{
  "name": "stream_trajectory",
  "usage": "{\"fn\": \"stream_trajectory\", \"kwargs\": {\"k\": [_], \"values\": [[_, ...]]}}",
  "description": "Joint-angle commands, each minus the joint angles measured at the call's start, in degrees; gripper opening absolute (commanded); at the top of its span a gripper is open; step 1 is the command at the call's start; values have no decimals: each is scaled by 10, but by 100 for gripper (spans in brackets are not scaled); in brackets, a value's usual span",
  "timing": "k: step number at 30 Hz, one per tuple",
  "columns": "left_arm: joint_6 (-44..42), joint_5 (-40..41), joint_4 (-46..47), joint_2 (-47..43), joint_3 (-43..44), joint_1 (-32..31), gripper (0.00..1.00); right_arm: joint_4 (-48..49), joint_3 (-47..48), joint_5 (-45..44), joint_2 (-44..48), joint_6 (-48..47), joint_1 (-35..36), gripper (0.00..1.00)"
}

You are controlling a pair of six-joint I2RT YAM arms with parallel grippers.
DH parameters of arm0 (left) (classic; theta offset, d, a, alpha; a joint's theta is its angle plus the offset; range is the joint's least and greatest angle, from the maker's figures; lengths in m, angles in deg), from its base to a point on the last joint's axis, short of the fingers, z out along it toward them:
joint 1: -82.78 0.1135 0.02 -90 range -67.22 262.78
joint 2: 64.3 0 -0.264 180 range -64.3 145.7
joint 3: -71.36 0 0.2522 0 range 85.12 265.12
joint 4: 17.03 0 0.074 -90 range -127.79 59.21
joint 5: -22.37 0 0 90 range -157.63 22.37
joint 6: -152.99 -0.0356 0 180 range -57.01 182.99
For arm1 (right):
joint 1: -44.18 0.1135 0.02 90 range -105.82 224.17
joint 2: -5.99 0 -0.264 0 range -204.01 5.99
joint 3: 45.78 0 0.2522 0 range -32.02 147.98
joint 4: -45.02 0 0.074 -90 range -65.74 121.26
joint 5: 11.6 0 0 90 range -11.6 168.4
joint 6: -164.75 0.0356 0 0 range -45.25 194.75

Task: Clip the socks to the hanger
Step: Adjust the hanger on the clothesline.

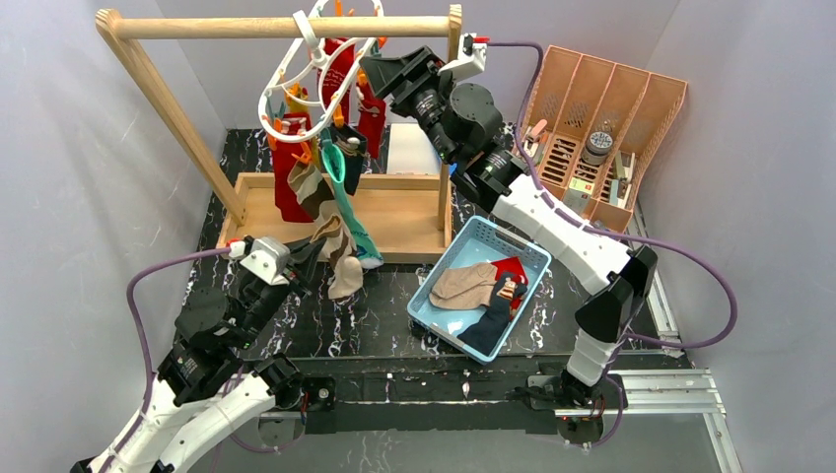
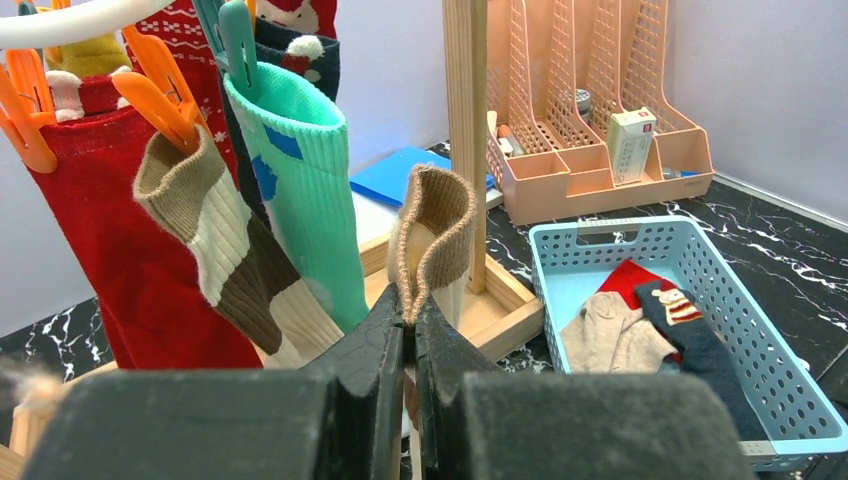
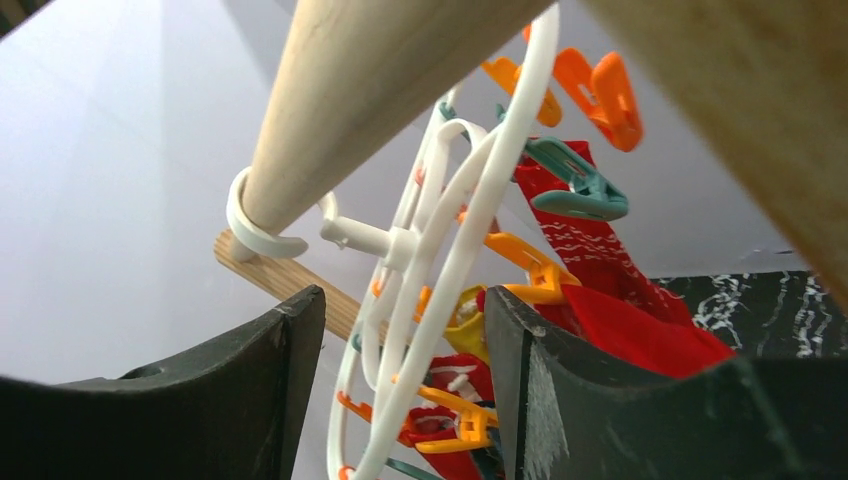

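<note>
— Whereabouts of the hanger (image 1: 313, 47)?
— Upper centre of the top view, hooked over the wooden rail (image 1: 286, 27). Tilted, long axis of the white ring running from upper right down to lower left. Carries a red sock (image 1: 289, 182), a teal sock (image 1: 350, 212) and a brown-striped sock (image 1: 311, 187), each clipped at the cuff and hanging lengthwise downward.
— And the left gripper (image 2: 412, 310)?
— Clenched on a tan sock (image 2: 432, 235), centre of the left wrist view. Cuff opening pointing up, length dropping away between the fingers.
— The right gripper (image 3: 400, 300)?
— Spread apart, up at the ring, straddling the white rim. Contact with the pads: cannot tell.
— Remaining socks?
— Lying flat in the blue basket (image 1: 515, 239), lower right of centre in the top view: a beige sock (image 1: 463, 286), a small red one (image 1: 513, 268), a navy sock (image 1: 490, 325) with its length running toward the basket's bottom corner.
</note>
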Motion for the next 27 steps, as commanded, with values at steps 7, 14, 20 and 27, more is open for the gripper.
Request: {"fn": "stream_trajectory", "kwargs": {"k": [7,14,20,27], "values": [[-17,12,-26,-28,16,-1,0,26,51,21,-48,88,-3,60],[-26,23,-57,-48,24,-1,0,55,-36,13,-12,107,18,62],[-26,26,-86,-66,38,-1,0,79,-98,1,25,105,36,67],[-25,34,-120,-83,61,-1,0,93,-135,-12,47,99,65,70]]}}
